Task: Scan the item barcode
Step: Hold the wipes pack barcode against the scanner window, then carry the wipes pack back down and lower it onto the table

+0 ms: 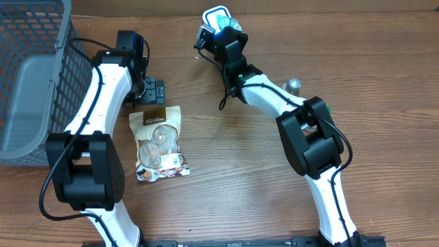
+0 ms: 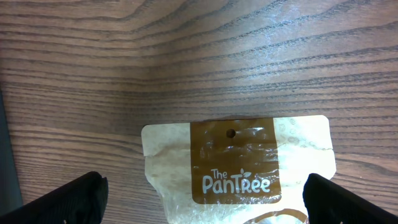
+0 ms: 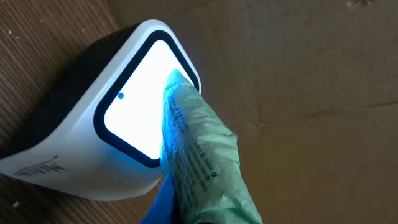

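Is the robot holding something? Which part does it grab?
The right gripper pinches a green packet by the end away from the scanner. The left gripper is open, holding nothing.

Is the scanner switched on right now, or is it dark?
On. The scanner has a window glowing bright white in the right wrist view, casting blue light on the green packet in front of it.

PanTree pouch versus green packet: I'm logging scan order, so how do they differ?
The PanTree pouch lies flat on the table; the green packet is up against the lit scanner. The pouch is tan with a brown label; the packet is green with small print. Both are soft bags.
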Tool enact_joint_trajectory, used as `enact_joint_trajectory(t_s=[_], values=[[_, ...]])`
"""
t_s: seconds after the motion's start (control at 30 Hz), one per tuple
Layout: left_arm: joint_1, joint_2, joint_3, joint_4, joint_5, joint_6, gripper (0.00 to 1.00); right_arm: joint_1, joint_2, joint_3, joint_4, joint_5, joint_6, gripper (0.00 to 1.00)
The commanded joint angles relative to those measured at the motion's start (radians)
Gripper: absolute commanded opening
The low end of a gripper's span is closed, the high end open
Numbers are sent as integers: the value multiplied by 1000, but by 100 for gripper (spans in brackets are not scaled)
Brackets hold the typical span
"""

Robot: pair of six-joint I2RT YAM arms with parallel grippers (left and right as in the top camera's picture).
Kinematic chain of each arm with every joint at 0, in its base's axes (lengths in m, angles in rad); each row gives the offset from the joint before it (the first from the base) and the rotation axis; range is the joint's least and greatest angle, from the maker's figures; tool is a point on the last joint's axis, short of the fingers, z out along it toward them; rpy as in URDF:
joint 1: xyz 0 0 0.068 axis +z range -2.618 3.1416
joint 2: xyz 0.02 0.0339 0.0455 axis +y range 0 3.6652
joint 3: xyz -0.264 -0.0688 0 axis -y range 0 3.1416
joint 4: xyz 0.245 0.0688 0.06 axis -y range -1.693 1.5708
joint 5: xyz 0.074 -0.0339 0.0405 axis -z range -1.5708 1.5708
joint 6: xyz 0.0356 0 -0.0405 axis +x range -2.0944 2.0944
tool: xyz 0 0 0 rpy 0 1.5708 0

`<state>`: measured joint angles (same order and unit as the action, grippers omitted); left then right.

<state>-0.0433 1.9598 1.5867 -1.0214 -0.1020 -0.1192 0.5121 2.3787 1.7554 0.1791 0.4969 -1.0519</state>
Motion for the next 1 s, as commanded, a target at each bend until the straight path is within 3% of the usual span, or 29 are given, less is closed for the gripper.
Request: enact_joint_trajectory(t_s=[0.0,0.17,0.43,0.6,0.73,0.97], values=[[4,-18,12,2,-5,22,100,8,3,18,-5,-38,35,4],[4,-18,12,2,-5,22,99,10,-17,19,13,-34,44,4],[4,-18,12,2,-5,22,100,9,-182,19,-62,-84,282,4],[4,-18,12,2,-5,23,100,9,-317,19,-321,-203,477,4],[4,-18,12,2,-6,22,100,0,-401,19,-625,-328,671,4],[4,-18,12,2,-6,22,100,-31,-423,17,-1114,-711,798,4]])
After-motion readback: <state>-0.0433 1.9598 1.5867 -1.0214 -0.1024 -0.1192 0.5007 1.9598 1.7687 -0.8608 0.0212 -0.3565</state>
